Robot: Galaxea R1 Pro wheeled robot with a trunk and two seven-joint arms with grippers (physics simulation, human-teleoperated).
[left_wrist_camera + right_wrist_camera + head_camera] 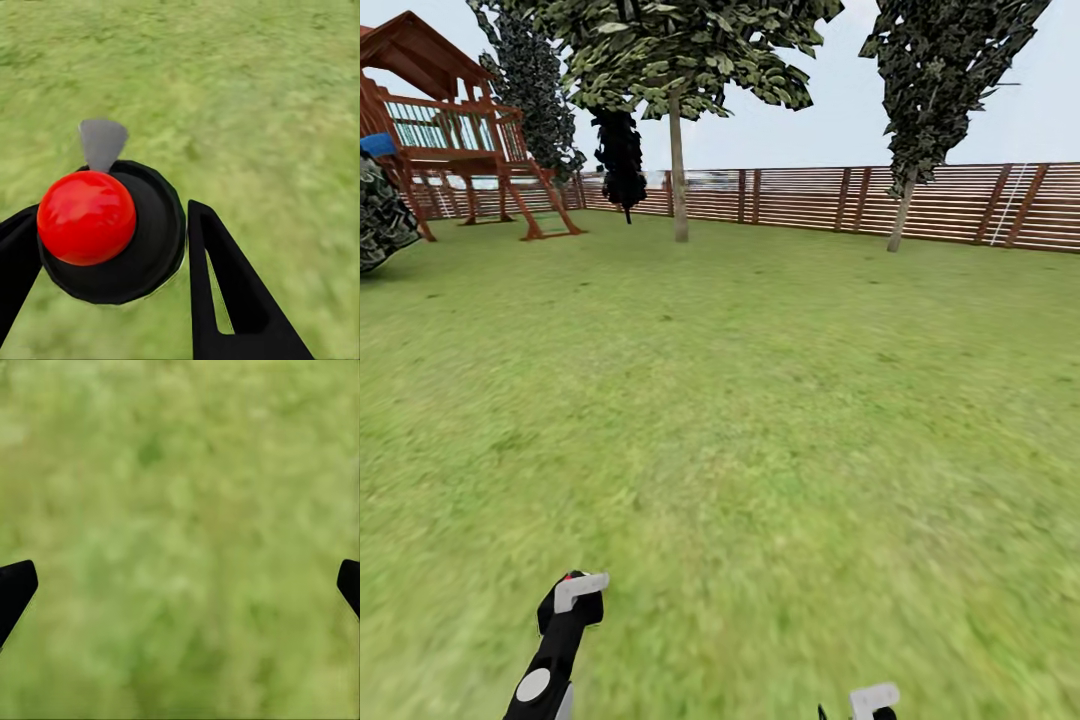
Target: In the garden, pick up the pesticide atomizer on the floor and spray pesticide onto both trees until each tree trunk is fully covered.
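Atomizer pickup is judged done: in the left wrist view the pesticide atomizer (112, 229) is held between the two black fingers of the left gripper (112, 247), clamped across its round black body. Seen from above it reads as a black disc-shaped top with a glossy red ball knob and a small grey wedge, likely the nozzle, sticking out on the far side, all hanging over the grass floor (262, 90). In the head view the left gripper (568, 605) is low in the foreground with a bit of red showing at its tip. The right gripper (180, 585) is spread wide with nothing between the fingertips, just blurred grass beneath. Spraying is judged not started: no white specks are visible anywhere. Both pale-trunked trees stand well off by the wooden fence (960, 205), one tree trunk (679, 175) left of centre and the other trunk (903, 210) to the right. Approach to each and full trunk coverage are left.
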